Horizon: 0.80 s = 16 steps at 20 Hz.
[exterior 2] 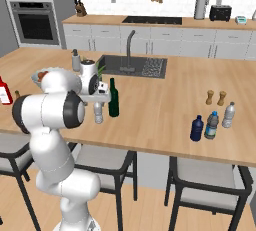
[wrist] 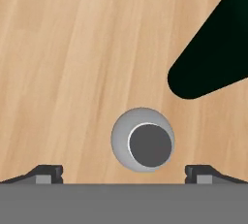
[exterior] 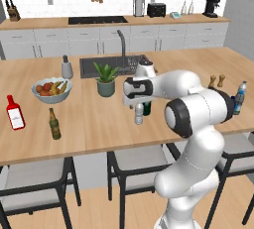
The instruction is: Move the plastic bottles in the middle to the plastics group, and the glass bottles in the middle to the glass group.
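Observation:
A short clear greyish plastic bottle [exterior: 139, 114] [exterior 2: 98, 113] [wrist: 140, 140] stands mid-counter near the front edge. My gripper [exterior: 138, 105] [exterior 2: 98, 100] [wrist: 124, 174] hangs straight above it, open, its fingertips [wrist: 48, 173] wide apart on either side of the bottle top and not touching it. The tall dark green glass bottle [exterior: 147, 108] [exterior 2: 114, 98] [wrist: 213, 58] stands upright just behind. A squat dark blue bottle [exterior 2: 197, 128] stands far right beside the blue-capped water bottle [exterior 2: 212, 125] [exterior: 240, 96]. On the left are the red flask [exterior: 15, 113] and the small olive-brown bottle [exterior: 54, 124].
Another clear bottle [exterior 2: 228, 115] and two wooden shakers [exterior 2: 216, 97] stand at the right. A fruit bowl [exterior: 52, 89], a potted plant [exterior: 105, 79] and a sink [exterior: 114, 65] with a tall faucet lie behind. Stools stand under the counter's front edge.

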{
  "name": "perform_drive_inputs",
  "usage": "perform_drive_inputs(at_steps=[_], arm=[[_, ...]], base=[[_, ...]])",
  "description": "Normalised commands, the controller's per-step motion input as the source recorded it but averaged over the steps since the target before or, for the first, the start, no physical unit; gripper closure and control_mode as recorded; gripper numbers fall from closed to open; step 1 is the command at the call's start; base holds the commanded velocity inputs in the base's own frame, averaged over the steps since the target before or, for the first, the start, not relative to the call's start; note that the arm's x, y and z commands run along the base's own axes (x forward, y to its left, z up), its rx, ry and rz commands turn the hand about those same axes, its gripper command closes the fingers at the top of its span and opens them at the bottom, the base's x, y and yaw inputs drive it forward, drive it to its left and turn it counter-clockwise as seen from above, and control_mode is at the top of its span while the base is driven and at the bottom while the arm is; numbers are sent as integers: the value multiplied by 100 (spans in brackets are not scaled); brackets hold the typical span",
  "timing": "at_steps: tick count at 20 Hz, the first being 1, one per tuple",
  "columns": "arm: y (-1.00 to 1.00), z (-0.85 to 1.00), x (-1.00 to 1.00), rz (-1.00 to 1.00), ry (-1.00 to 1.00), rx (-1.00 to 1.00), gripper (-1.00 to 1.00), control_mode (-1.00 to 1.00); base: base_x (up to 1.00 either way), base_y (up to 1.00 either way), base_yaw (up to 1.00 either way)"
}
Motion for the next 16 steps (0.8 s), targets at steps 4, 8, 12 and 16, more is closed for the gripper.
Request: perform_drive_inputs(at_steps=[4, 8, 12, 16], arm=[[0, -11, 17, 0, -7, 0, -100, -100], [0, 0, 7, 0, -7, 0, -100, -100], [0, 0, 0, 0, -4, 0, -100, -100], [0, -3, 2, 0, -4, 0, -100, -100]], base=[[0, 0, 0], [0, 0, 0], [0, 0, 0], [0, 0, 0]])
